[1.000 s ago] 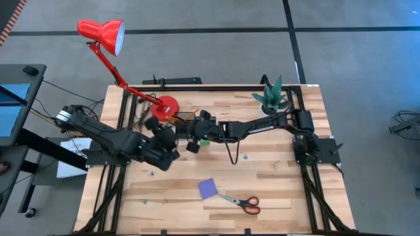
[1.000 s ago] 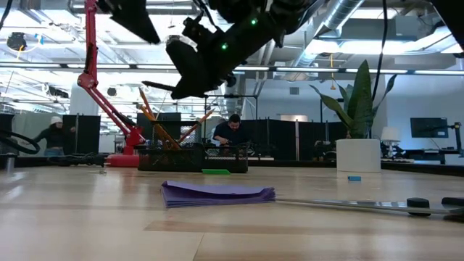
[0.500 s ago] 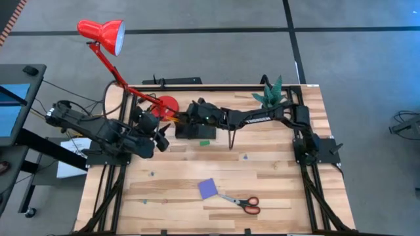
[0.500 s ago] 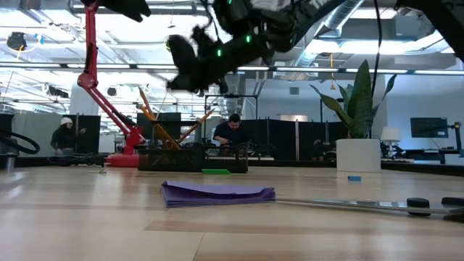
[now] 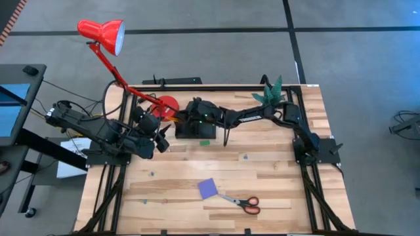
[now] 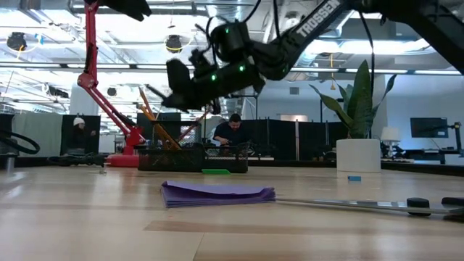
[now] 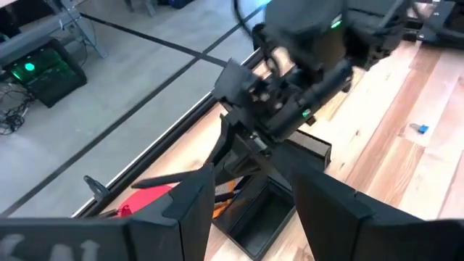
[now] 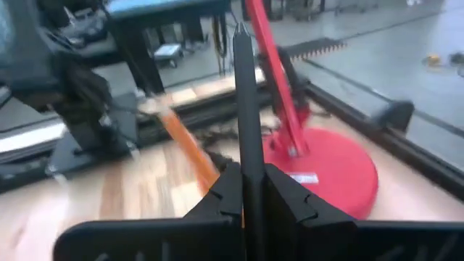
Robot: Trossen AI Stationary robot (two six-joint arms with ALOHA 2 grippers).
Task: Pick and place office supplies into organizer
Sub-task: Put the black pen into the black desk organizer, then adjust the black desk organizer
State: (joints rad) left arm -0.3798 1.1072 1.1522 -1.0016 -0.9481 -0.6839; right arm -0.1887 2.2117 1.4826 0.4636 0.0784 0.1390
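Note:
The black organizer stands at the table's far middle, with orange pencils leaning up out of it. My right gripper hovers above it, shut on a black pen. My left gripper waits open, left of the organizer, nothing between its fingers. A green eraser lies flat on the table just in front of the organizer. The purple notepad and red-handled scissors lie flat near the front edge. My right gripper pinches the black pen between its two fingers near one end. The pen lies along the fingers and sticks out ahead of them toward the table's left, its tip free. The pen is lifted clear above the organizer.
The red lamp's round base sits just far-left of the organizer, and its arm slants up past the table's far left corner. A potted plant stands at the far right. People show in the room beyond the table.
My right gripper has carried the pen toward the table's far left, rolling, and now hangs over the organizer. My left gripper drew back toward the table's left edge and rose, then kept still.

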